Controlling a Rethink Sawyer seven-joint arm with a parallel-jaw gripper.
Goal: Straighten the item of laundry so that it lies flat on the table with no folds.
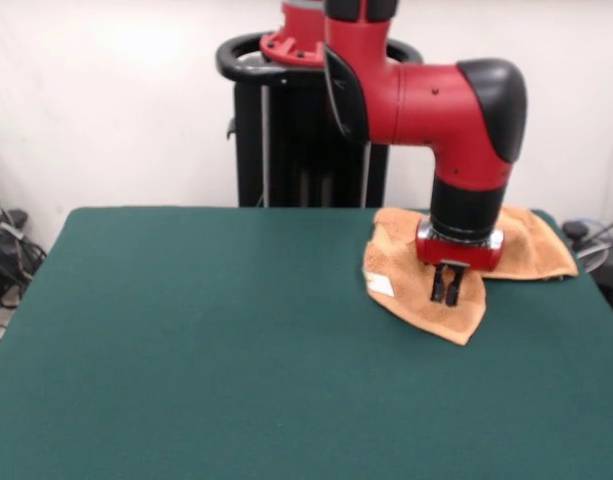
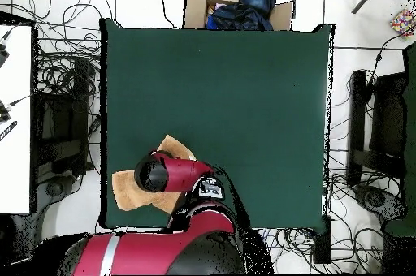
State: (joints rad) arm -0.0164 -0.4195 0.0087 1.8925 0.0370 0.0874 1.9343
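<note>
1. The orange-tan terry hand towel [image 1: 426, 275] lies crumpled near a corner of the green table [image 1: 206, 350], on the pedestal's side; in the overhead view all of it [image 2: 126, 187] lies inside the table's edge.
2. The gripper [image 1: 445, 290] points straight down onto the towel's middle, its 2 black fingers [image 1: 438, 283] close together with tips at the cloth. It looks pinched on a fold, though I cannot tell whether cloth is really caught between them.
3. My guess at why: the arm stands over the bunched part to take hold and drag the cloth inward.
4. The towel is doubled over, so its long axis runs roughly along the table's far edge in the front view, with 1 pointed flap [image 1: 464, 328] aimed toward the table's middle. A white tag [image 1: 380, 285] shows beside the gripper.
</note>
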